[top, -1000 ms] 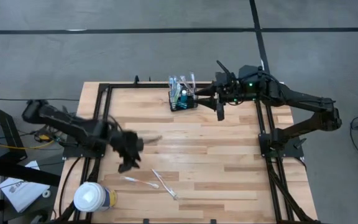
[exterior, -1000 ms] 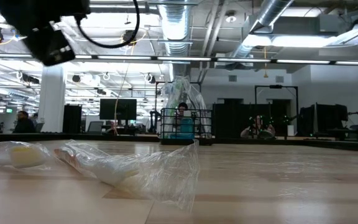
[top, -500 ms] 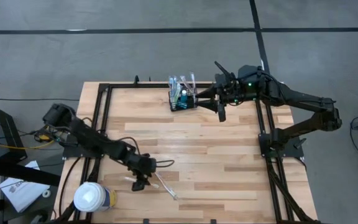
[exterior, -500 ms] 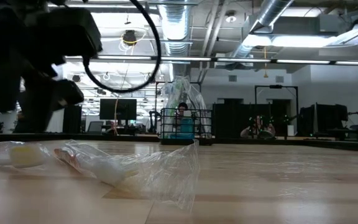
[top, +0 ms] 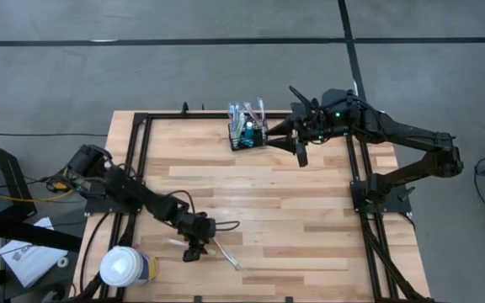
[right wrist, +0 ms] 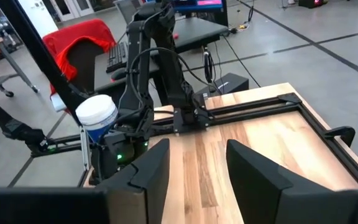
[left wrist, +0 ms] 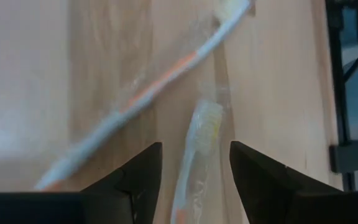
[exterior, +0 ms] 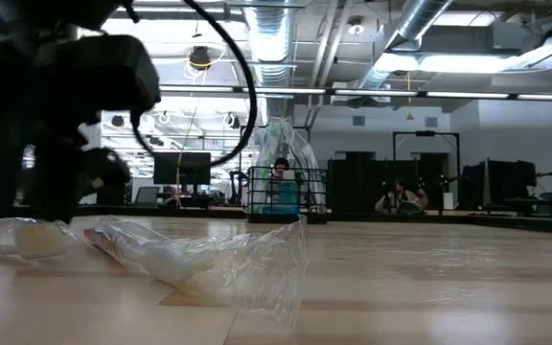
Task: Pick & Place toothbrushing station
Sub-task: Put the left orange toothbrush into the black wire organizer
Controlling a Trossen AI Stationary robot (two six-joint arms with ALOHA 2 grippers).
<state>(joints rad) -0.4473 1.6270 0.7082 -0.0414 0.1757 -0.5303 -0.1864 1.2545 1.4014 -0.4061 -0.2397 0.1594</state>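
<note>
High view: the basket [top: 247, 135] stands at the bench's [top: 310, 227] far edge, already holding brushes; two wrapped brushes [top: 211, 246] lie at the near edge, so the task looks partly done. The left end effector [top: 194, 250] hangs over them; the right end effector [top: 296, 140] waits beside the basket.

Low view: basket [exterior: 286, 195] upright, far off.

Left wrist view: fingers [left wrist: 134, 180] apart, empty, straddling a brush [left wrist: 197, 149].

Right wrist view: fingers [right wrist: 148, 171] apart, empty.

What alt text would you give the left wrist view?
The left gripper, open, hovers over a wrapped toothbrush on the wooden table, its fingers either side of it. A second wrapped toothbrush lies slantwise beyond.
</note>
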